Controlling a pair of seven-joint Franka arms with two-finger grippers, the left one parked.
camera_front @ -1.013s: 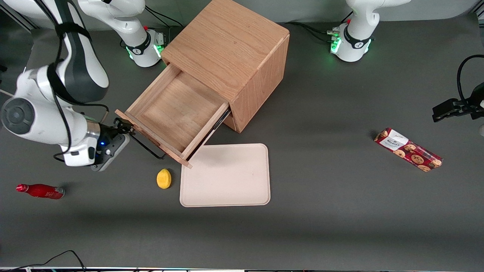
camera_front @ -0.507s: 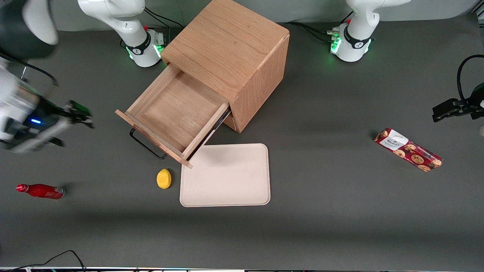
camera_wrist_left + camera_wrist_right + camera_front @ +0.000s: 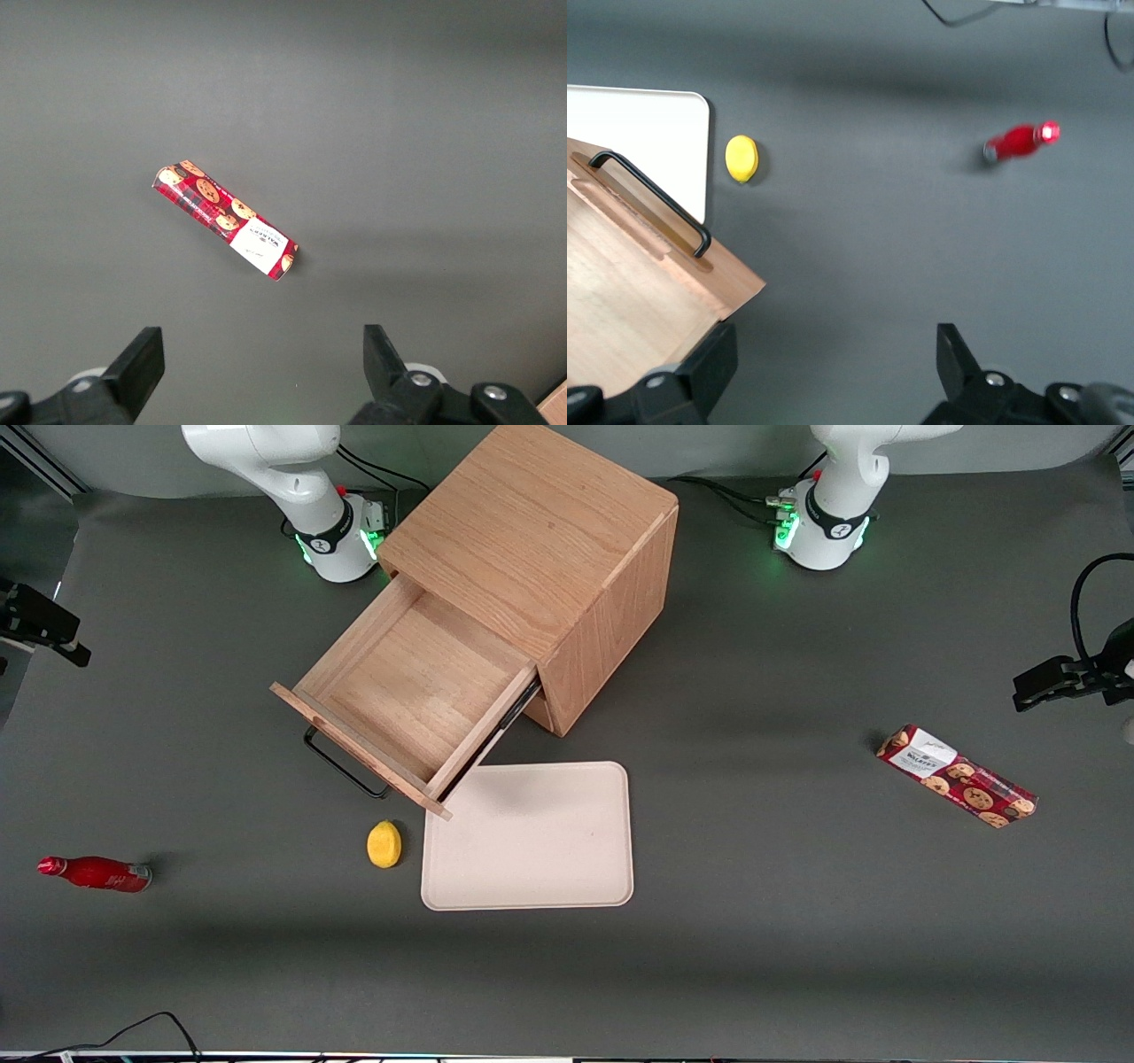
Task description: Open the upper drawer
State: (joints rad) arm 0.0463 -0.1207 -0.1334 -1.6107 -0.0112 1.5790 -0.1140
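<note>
The upper drawer (image 3: 416,691) of the oak cabinet (image 3: 540,540) stands pulled far out, and its inside is bare wood. Its thin black bar handle (image 3: 341,766) is free, with nothing touching it. My right gripper (image 3: 44,624) hangs well away from the drawer, at the working arm's edge of the table. In the right wrist view the gripper (image 3: 833,354) is open with only grey table between its fingers, and the drawer front (image 3: 629,301) and handle (image 3: 651,199) lie off to one side of it. The lower drawer is hidden under the open one.
A pale tray (image 3: 532,868) lies just in front of the drawer's corner, with a yellow lemon-like object (image 3: 384,843) beside it. A red bottle (image 3: 93,873) lies toward the working arm's end. A red cookie pack (image 3: 957,775) lies toward the parked arm's end.
My gripper was at the handle a few seconds ago. It has let go and drawn away toward the working arm's edge of the table. The drawer has stayed open.
</note>
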